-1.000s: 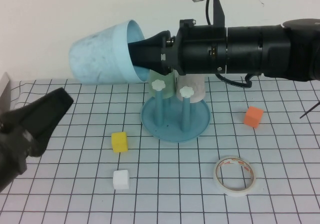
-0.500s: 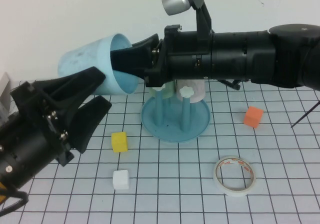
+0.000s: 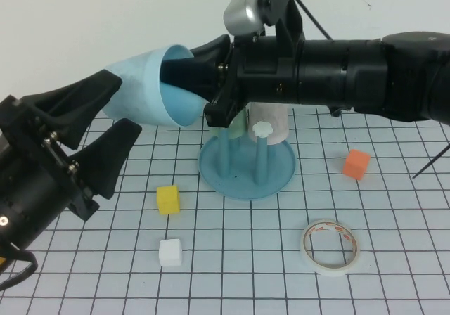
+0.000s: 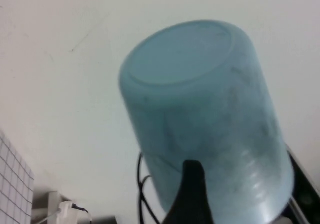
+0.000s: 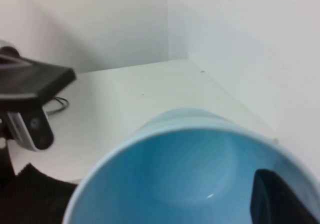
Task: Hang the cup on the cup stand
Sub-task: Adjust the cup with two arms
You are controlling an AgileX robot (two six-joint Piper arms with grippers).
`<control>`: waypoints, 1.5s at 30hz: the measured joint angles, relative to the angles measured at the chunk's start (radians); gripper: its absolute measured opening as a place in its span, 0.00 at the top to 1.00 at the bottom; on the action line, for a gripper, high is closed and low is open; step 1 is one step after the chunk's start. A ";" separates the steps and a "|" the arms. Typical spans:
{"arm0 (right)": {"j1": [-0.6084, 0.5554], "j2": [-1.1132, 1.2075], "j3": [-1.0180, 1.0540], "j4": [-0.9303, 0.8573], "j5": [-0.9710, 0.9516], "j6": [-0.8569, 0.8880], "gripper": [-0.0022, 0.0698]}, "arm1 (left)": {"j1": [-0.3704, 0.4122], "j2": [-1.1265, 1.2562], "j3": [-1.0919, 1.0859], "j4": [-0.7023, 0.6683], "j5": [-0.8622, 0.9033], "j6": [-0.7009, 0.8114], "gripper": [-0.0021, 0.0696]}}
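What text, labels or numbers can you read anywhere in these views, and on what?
None can be read.
Tape roll: reddish marks on its inner ring, too small to read.
Cup, cup stand, yellow cube, white cube, orange cube: no print visible.
Left tool, right tool: no labels visible.

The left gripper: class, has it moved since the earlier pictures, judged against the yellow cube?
Yes. The left gripper has moved level from further left of the yellow cube, towards the cup.
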 joint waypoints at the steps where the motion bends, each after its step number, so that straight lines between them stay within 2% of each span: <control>1: 0.000 -0.005 0.000 -0.002 -0.009 -0.014 0.94 | 0.000 0.000 0.000 0.000 0.006 0.000 0.24; 6: 0.000 -0.044 0.000 -0.005 -0.041 -0.043 0.94 | 0.000 0.000 0.000 0.006 0.083 0.000 0.24; 11: 0.001 -0.054 0.002 -0.131 -0.043 0.001 0.94 | 0.000 0.000 0.000 0.006 0.166 -0.015 0.23; 20: 0.066 -0.054 0.028 -0.176 -0.088 -0.037 0.94 | 0.000 0.000 0.000 0.020 0.210 -0.082 0.18; 30: 0.157 -0.056 0.028 -0.176 -0.228 -0.202 0.94 | 0.002 0.000 0.004 -0.008 0.245 -0.114 0.17; 45: 0.162 -0.068 0.025 -0.204 -0.157 -0.480 0.93 | 0.010 0.022 0.012 0.021 0.156 -0.091 0.18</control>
